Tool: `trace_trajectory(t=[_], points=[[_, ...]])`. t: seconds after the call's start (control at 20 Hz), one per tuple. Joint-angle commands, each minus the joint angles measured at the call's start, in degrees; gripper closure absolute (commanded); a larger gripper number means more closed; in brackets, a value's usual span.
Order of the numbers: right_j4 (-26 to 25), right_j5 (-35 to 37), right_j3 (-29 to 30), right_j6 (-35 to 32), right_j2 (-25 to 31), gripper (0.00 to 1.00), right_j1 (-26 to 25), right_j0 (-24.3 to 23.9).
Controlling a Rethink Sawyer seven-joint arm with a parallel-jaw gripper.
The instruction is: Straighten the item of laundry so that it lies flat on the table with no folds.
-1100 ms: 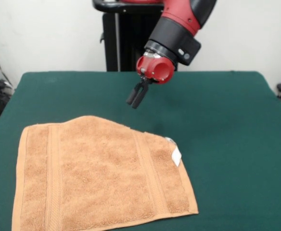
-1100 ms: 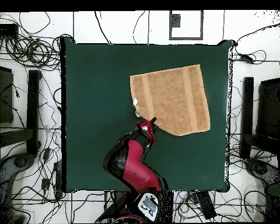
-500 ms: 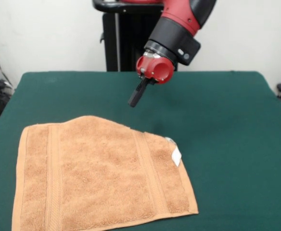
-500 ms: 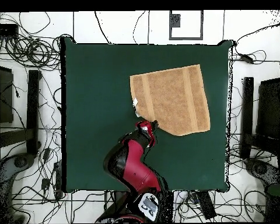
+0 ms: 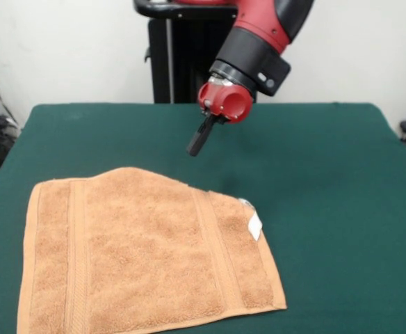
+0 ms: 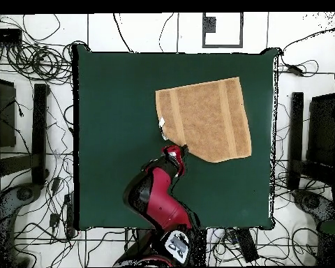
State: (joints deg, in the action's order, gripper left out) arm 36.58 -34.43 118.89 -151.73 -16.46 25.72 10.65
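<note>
The item of laundry (image 5: pixel 147 257) is an orange-tan towel spread over the near left part of the green table (image 5: pixel 328 174). Its far right corner is cut off by a slanted edge, as if turned under, and a small white tag (image 5: pixel 254 226) shows there. In the overhead view the towel (image 6: pixel 204 118) lies right of centre. My gripper (image 5: pixel 197 145) hangs above bare cloth just beyond that slanted edge, apart from the towel. Its black fingers are pressed together, shut on nothing. From overhead the gripper (image 6: pixel 183 149) sits at the towel's lower left edge.
The table edge (image 6: pixel 273 139) runs close to the towel's right side in the overhead view. Cables (image 6: pixel 38 63) and dark stands (image 6: pixel 296 139) crowd the floor around the table. Green cloth stretches wide to the left (image 6: pixel 114 125).
The gripper's fingers, parted one second ago, have come together. The arm has barely shifted, and the towel lies as before.
</note>
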Motion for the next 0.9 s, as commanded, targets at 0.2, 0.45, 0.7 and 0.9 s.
trace_trajectory(t=[0.2,0.45,0.7,0.9], points=[[2.92,-2.73,3.07,-22.95,9.18,1.0,-2.92,0.08],[3.12,-3.06,3.14,-24.4,9.06,0.0,-3.2,0.48],[1.95,-2.9,3.1,-24.85,8.91,0.0,-3.2,0.19],[3.55,-2.85,2.72,-24.27,8.0,0.0,-3.58,1.45]])
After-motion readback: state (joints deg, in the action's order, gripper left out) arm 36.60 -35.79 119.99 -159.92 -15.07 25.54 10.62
